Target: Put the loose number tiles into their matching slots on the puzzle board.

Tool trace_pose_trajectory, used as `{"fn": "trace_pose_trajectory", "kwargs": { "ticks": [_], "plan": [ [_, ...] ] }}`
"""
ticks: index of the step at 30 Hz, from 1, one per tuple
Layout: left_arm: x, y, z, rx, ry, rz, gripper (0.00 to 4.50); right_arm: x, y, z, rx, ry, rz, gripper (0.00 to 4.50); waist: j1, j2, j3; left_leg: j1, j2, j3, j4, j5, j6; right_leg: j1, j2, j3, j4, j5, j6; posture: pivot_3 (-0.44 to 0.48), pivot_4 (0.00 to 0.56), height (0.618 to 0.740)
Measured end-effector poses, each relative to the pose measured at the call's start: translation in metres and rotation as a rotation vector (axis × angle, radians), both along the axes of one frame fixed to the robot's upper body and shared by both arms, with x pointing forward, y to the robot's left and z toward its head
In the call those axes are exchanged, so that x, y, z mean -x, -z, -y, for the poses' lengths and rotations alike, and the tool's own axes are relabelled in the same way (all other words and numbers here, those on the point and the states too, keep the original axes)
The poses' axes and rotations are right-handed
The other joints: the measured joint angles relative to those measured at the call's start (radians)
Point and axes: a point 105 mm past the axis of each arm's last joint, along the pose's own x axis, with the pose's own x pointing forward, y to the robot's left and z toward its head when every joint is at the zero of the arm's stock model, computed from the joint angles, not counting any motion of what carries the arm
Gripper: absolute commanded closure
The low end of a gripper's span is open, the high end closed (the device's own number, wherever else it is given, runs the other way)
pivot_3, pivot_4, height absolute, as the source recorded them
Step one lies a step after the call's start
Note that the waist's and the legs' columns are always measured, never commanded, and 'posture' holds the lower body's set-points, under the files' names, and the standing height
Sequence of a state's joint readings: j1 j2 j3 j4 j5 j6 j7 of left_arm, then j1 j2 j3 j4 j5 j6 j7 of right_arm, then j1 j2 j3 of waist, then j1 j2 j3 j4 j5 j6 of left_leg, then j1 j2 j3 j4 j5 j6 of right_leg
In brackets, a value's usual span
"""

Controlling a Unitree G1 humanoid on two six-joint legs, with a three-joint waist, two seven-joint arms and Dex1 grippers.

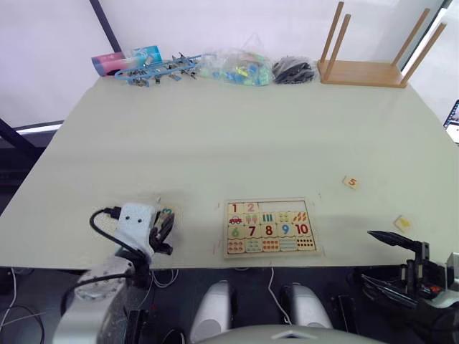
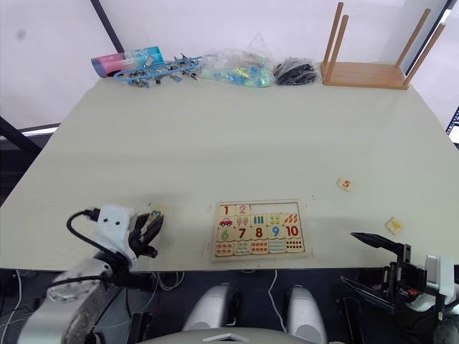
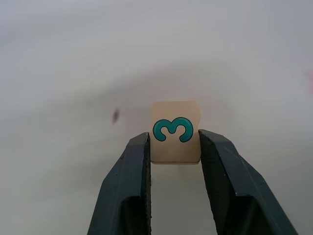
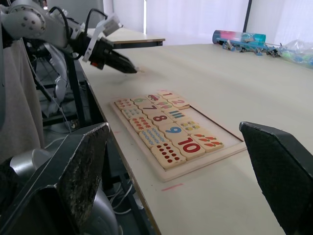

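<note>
- The puzzle board point(image 1: 270, 228) lies flat near the front edge of the table point(image 1: 237, 136), straight ahead at 12 o'clock, with tiles 1 and 2 seated in its top row and three bare slots point(image 1: 285, 208) beside them.
- The green 3 tile point(image 3: 175, 132) is held just off the table at about 10 o'clock from the robot, well apart from the board.
- The left tool point(image 3: 175, 147) has its two black fingers on either side of that tile, closed in against its edges; it seems to grip it, tile just off the table.
- The orange 5 tile point(image 1: 351, 182) lies at 2 o'clock from the board, and the yellow tile point(image 1: 402, 223) further out at 3 o'clock.
- The right tool point(image 1: 391, 265) hangs off the table's front edge, spread wide and empty.
- Step in hand, as I judge it: picking up the 3.
- The next move calls for a lift, a carry toward 3 o'clock to the board, and a square drop into the third slot.
</note>
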State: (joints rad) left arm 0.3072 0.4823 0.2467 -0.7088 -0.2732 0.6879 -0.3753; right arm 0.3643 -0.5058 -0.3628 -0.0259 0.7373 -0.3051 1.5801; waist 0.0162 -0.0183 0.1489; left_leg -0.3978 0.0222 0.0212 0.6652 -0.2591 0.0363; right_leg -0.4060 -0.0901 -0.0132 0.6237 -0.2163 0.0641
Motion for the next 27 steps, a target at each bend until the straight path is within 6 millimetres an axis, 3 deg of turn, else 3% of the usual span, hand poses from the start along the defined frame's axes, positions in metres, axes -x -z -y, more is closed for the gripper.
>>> {"fn": "trace_pose_trajectory", "kwargs": {
  "ticks": [10,16,27],
  "plan": [
    [-0.042,-0.037,0.002,-0.067,0.454,0.074,3.56,0.001,-0.002,-0.003,0.004,0.04,0.006,0.0,0.002,0.0,0.0,0.0,0.0,0.0,0.0,0.002,0.003,0.0,0.001,0.0,0.0,0.002,-0.003,0.0,0.15,0.74],
    [-0.061,-0.056,0.036,-0.129,0.783,0.11,3.56,0.001,-0.003,-0.004,0.008,0.094,0.004,0.0,0.003,0.0,0.001,0.0,-0.001,0.001,0.0,0.002,0.003,0.001,0.002,0.001,0.0,0.002,-0.003,0.0,0.15,0.74],
    [-0.065,-0.053,0.093,-0.237,1.162,0.028,3.56,0.004,0.0,-0.002,0.014,0.143,0.014,0.0,0.0,-0.001,0.001,0.0,-0.002,0.001,0.001,0.002,0.004,0.002,0.005,0.003,0.0,0.001,-0.001,0.0,0.15,0.74]
  ]
}}
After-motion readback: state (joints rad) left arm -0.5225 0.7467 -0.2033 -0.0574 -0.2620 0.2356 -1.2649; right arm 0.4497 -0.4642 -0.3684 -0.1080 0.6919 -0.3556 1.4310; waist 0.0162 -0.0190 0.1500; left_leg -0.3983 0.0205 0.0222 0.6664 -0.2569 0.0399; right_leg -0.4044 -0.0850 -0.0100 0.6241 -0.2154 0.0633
